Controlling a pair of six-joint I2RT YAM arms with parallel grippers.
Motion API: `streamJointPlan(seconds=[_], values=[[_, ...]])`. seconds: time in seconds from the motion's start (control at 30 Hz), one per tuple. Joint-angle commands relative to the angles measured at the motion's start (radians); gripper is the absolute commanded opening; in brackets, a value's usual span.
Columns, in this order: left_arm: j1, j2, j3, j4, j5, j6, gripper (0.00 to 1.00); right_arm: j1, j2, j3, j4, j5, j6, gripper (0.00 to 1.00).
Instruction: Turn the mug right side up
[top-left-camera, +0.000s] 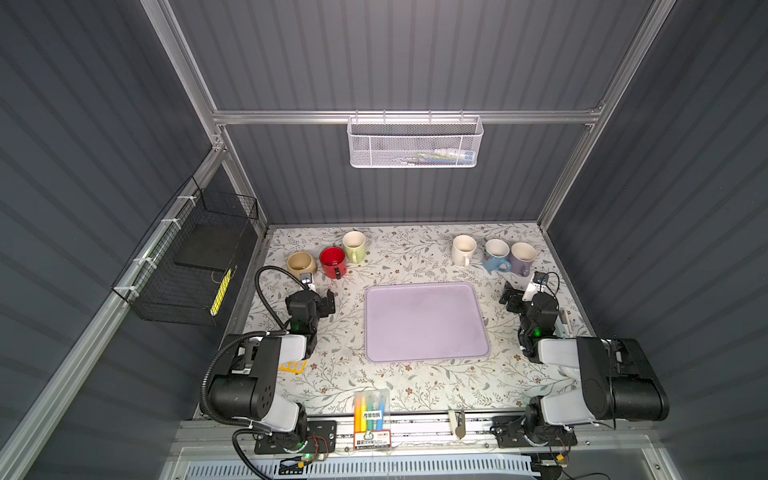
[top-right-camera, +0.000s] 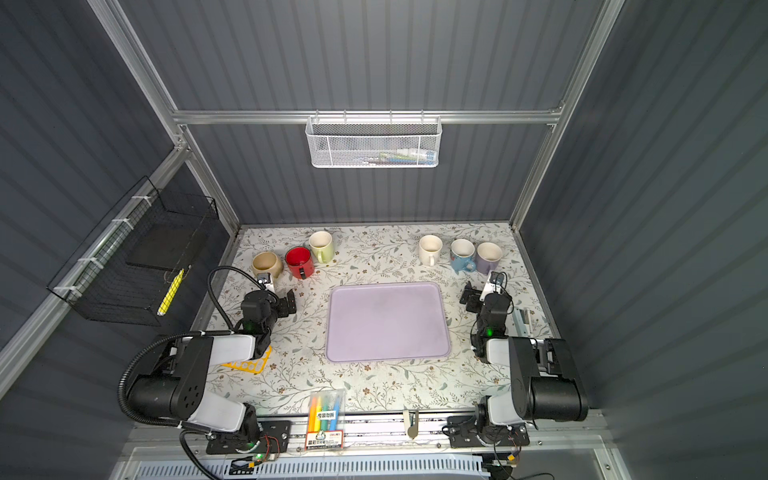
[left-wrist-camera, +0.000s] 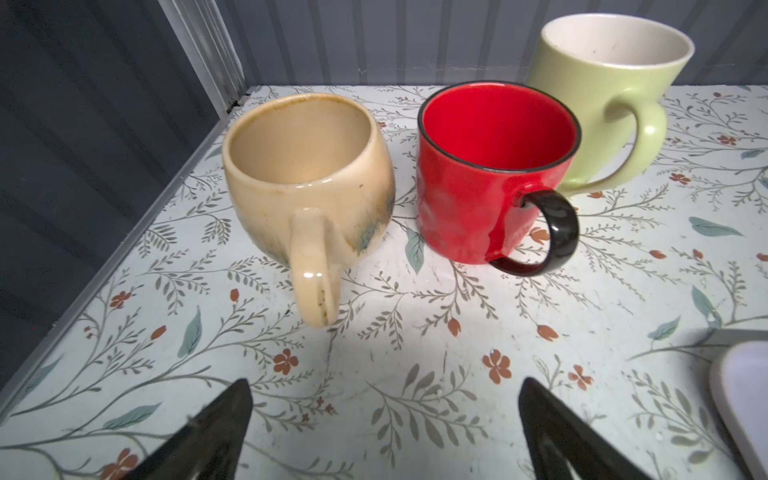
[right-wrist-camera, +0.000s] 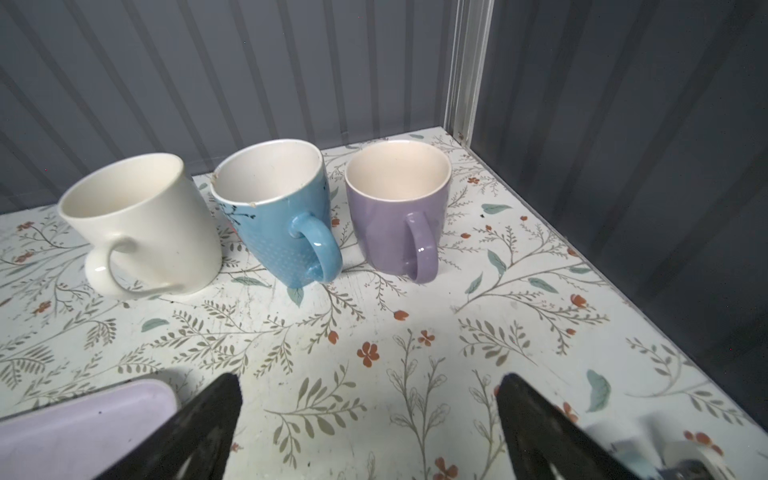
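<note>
Partly hidden beige mug (top-left-camera: 300, 262), tray (left-wrist-camera: 744, 399) cropped

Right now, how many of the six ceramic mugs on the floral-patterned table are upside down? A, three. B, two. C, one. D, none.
D: the beige glazed mug, red mug with black handle, pale green mug, cream mug, blue mug and purple mug all stand with open mouths facing up.

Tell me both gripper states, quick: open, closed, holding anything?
Left gripper: open, holding nothing.
Right gripper: open, holding nothing.
</note>
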Motion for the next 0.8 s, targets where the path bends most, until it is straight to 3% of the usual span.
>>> streamJointPlan(seconds=[0.0, 0.07, 0.17, 0.23, 0.27, 0.3, 0.33, 0.4, 0.47, 0.77], values=[[0.02, 0.009, -0.017, 0.104, -0.046, 0.045, 1.0, -0.005, 0.003, -0.006, 0.045, -0.026, -0.01, 0.98], [0.06, 0.057, -0.005, 0.128, 0.041, 0.019, 1.0, -0.005, 0.003, -0.008, 0.049, -0.04, -0.015, 0.99], [0.092, 0.221, -0.006, 0.332, 0.1, -0.003, 1.0, -0.005, 0.003, -0.014, 0.059, -0.045, -0.017, 0.99], [0.095, 0.177, 0.042, 0.148, 0.192, 0.029, 1.0, -0.005, 0.005, -0.011, 0.057, -0.053, -0.02, 0.99], [0.095, 0.197, 0.037, 0.195, 0.231, 0.04, 1.0, -0.005, 0.004, -0.008, 0.052, -0.056, -0.022, 0.99], [0.097, 0.214, 0.044, 0.214, 0.241, 0.042, 1.0, -0.005, 0.005, -0.006, 0.05, -0.057, -0.022, 0.99], [0.098, 0.196, 0.072, 0.114, 0.241, 0.045, 1.0, -0.005, 0.005, -0.006, 0.048, -0.058, -0.022, 0.99], [0.098, 0.216, 0.061, 0.182, 0.24, 0.043, 1.0, -0.005, 0.005, -0.006, 0.048, -0.055, -0.021, 0.99], [0.096, 0.2, 0.078, 0.11, 0.224, 0.046, 1.0, -0.005, 0.006, 0.0, 0.035, -0.045, -0.015, 0.99], [0.096, 0.209, 0.072, 0.142, 0.225, 0.045, 1.0, -0.005, 0.005, 0.003, 0.03, -0.044, -0.014, 0.99]])
